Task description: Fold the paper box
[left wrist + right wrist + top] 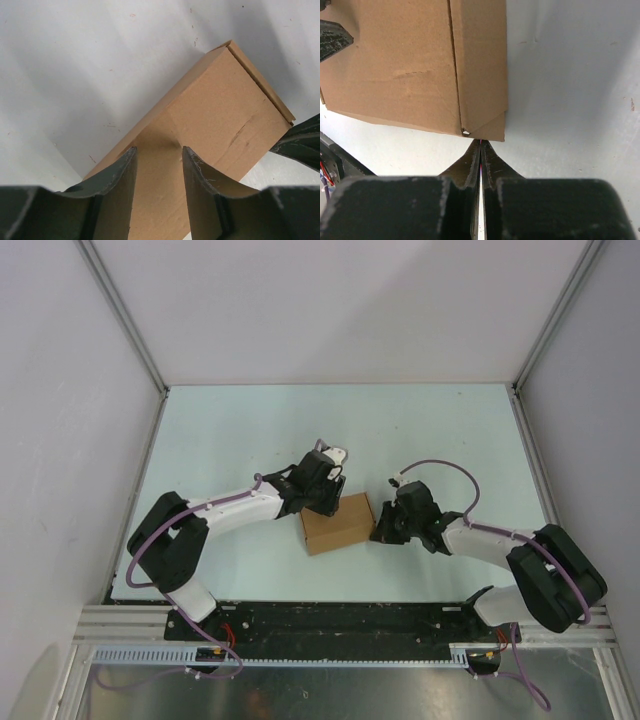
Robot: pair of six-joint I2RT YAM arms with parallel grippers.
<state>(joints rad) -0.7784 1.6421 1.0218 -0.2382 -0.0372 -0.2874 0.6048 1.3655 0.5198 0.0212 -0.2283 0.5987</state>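
On the pale table (420,430), near its front edge, the paper box (337,525), shallow, rectangular, of plain brown kraft cardboard, lies closed and turned slightly askew between the two arms.

At its far left edge, the left gripper (325,504) stands with its dark fingers (122,175) apart over the top face, tips within the box's width. Whether they press on the cardboard cannot be told. The right gripper (377,532) has its fingers (470,160) pressed together, their tip at the lower edge of the box's right side, by a corner where a folded flap ends at a seam. A lid edge overlaps the right side. Bare table lies beyond the box and to either side as far as the white walls (60,440). The black base plate (330,620) lies near on the front side.
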